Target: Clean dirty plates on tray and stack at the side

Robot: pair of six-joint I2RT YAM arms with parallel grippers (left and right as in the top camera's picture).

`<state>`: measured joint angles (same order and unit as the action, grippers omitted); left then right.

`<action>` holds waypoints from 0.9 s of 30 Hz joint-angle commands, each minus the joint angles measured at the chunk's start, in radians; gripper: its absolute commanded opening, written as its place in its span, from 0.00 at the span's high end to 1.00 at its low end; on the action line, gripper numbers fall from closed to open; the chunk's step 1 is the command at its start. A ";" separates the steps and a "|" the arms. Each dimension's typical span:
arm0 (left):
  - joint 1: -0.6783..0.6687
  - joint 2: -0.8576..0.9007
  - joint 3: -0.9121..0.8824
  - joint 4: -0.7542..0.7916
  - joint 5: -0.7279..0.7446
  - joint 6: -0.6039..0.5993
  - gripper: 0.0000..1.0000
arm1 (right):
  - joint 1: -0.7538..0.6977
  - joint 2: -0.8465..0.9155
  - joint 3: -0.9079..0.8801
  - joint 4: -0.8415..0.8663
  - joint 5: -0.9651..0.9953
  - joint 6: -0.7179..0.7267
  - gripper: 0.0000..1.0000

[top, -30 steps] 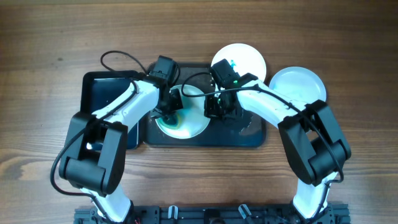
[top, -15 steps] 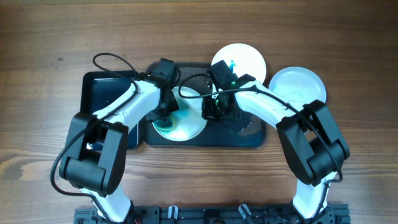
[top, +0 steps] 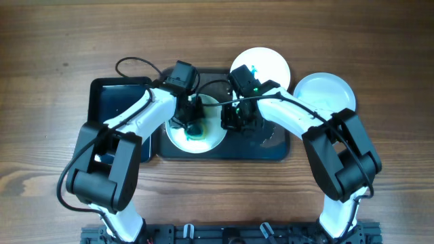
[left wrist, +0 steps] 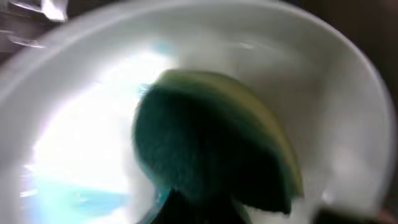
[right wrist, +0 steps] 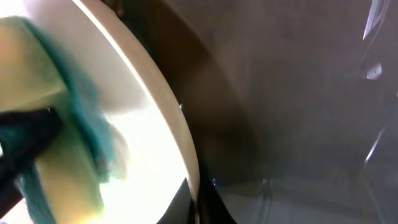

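On the bench (top: 54,41), the tray (top: 224,154) carries the dirty plate (top: 211,138) right under the left gripper (top: 192,123), clamped on a green sponge (left wrist: 211,143) pressed into its middle. The right gripper (top: 234,120) sits at the plate's right rim; can't tell if it's pinching.

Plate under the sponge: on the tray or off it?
On the tray: the plate under the sponge lies inside its rim, dark tray showing around it overhead.
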<state>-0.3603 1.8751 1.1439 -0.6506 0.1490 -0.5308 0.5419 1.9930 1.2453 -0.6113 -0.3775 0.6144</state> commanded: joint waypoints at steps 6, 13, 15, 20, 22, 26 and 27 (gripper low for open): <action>0.019 0.016 0.015 -0.171 -0.467 -0.288 0.96 | 0.006 0.014 0.003 -0.004 -0.019 -0.031 0.96; -0.022 0.016 0.015 -0.190 -0.055 -0.084 0.96 | 0.006 0.014 0.003 -0.006 -0.019 -0.032 0.96; -0.030 0.016 0.015 -0.171 0.084 0.017 0.96 | 0.006 0.014 0.003 -0.006 -0.020 -0.032 0.96; -0.034 0.016 0.015 -0.077 0.288 0.165 0.96 | 0.006 0.014 0.003 -0.003 -0.020 -0.031 0.96; -0.026 0.016 0.015 -0.043 0.276 0.164 0.96 | 0.006 0.014 0.003 -0.004 -0.020 -0.032 0.96; 0.003 0.016 0.015 0.038 0.181 0.156 0.96 | 0.006 0.014 0.003 -0.005 -0.020 -0.031 0.96; 0.009 0.016 0.015 0.051 0.152 0.153 0.96 | 0.006 0.014 0.003 -0.005 -0.020 -0.031 0.96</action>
<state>-0.3775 1.8809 1.1625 -0.6422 0.3229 -0.4187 0.5446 1.9938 1.2453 -0.6239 -0.3847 0.5968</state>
